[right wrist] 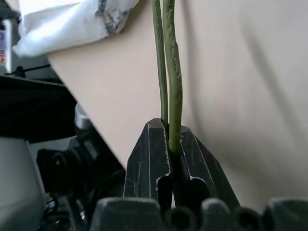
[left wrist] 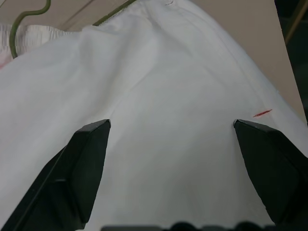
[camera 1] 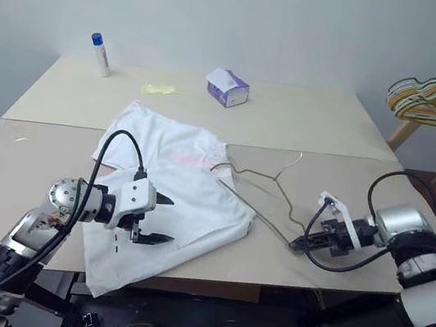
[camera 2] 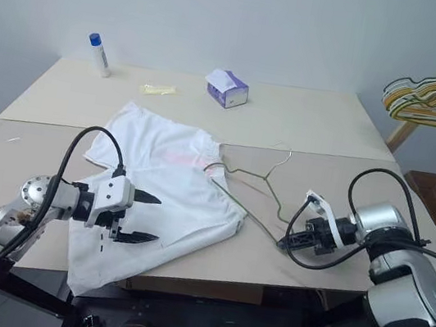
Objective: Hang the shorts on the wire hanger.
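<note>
White shorts (camera 1: 190,184), dull olive wire hanger (camera 1: 268,190), purple tissue box (camera 1: 228,89)

The room light is soft and even. The table (camera 1: 306,128) looks bright with faint shadows. The bottom of the head views is dark. Close up, the white shorts (left wrist: 159,106) look smooth and slightly blurry.

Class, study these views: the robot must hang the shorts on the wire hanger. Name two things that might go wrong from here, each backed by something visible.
1. The right tool is shut on one corner of the wire hanger, so the thin wire may twist or slip.
2. The left tool hovers open over the shorts, which lie near the table edge; a poor grab could bunch the cloth or drag it off.
</note>
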{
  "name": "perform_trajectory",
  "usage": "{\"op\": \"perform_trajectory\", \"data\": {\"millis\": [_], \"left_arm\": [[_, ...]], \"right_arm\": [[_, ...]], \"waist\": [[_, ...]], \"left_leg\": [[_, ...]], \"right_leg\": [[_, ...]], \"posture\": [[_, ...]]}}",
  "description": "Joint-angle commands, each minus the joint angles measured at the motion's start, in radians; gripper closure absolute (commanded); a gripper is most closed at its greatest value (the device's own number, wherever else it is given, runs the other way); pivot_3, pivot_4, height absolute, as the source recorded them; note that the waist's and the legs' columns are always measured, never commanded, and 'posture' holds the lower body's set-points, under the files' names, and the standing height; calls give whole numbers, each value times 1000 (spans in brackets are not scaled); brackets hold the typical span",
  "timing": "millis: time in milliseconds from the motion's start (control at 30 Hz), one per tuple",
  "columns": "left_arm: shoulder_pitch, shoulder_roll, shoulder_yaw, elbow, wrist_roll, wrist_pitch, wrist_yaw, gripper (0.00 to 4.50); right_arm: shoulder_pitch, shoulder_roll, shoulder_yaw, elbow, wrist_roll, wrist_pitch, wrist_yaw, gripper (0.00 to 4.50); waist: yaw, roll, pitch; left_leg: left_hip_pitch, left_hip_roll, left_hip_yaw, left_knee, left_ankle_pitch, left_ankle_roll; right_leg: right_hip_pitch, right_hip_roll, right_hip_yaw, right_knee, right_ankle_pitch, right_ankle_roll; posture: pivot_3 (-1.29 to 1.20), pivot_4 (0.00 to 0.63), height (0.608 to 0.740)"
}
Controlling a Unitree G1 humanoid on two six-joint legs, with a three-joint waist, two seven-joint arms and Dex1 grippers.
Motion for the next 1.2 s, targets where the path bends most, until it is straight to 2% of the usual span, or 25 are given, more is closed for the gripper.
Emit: {"op": "perform_trajectory", "data": {"millis": [33,300,600,1200], "left_arm": [[-5,2,9,-25,2,-17,9,85],[8,3,16,-40,-16,-4,4,85],[18,7,39,-78,-59,10,-4,85],[43,13,35,-102,-52,16,22,85]], "right_arm": [[-41,-21,-34,7,-2,-41,58,4500],[-76,-69,-51,22,104,-7,58,4500],[-98,-18,-82,172,16,-33,58,4500],[-164,109,-139,307,-143,-159,58,4500]], "waist": [[3,0,0],[0,0,0],[0,1,0],[1,2,-1]], "left_leg": [[0,0,0,0,0,0],[0,0,0,0,0,0],[0,0,0,0,0,0],[0,0,0,0,0,0]], "right_leg": [[0,0,0,0,0,0],[0,0,0,0,0,0],[0,0,0,0,0,0],[0,0,0,1,0,0]], "posture": [[16,0,740],[22,0,740],[37,0,740],[72,0,740]]}}
